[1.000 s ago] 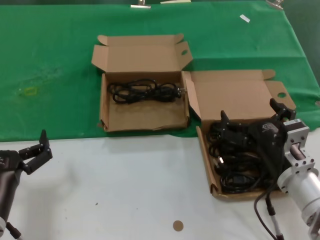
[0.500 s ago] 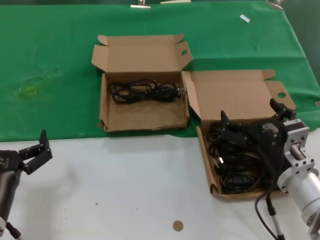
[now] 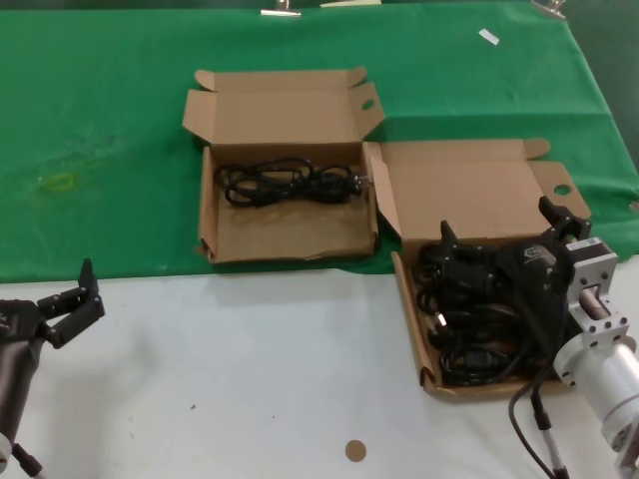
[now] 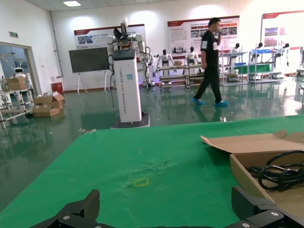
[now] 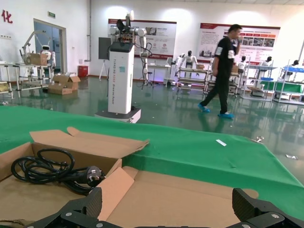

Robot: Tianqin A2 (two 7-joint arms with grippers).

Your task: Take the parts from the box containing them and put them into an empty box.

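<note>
**Over the full box, nothing moved**

Across the last second the head view showed no change: both arms, both boxes and every cable sat where they had been.

The right gripper (image 3: 499, 239) hung low over the box containing the parts (image 3: 408, 299), its 2 fingers spread wide, one tip near the cable pile (image 3: 469, 319) and the other toward the lid's holed flap. Whether a finger touched a cable could not be told. The left gripper (image 3: 72, 299) waited with jaws open at the near left, well apart from both boxes.

The parts were thin black coiled cables with plugs. Most lay heaped in the right-hand box; 1 bundle (image 3: 285, 184) lay stretched along the back of the other box (image 3: 290, 235), which had a ragged, low front edge. The two brown boxes stood just beside each other, lids hinged open.

A green cloth (image 3: 110, 130) covered the far part of the table and a white surface (image 3: 250, 369) the near part, with a small brown disc (image 3: 354, 450) on it. Behind, the wrist views showed a glossy-floored hall with wall posters, a white robot stand (image 4: 127, 85) and a person (image 5: 222, 71) walking.
</note>
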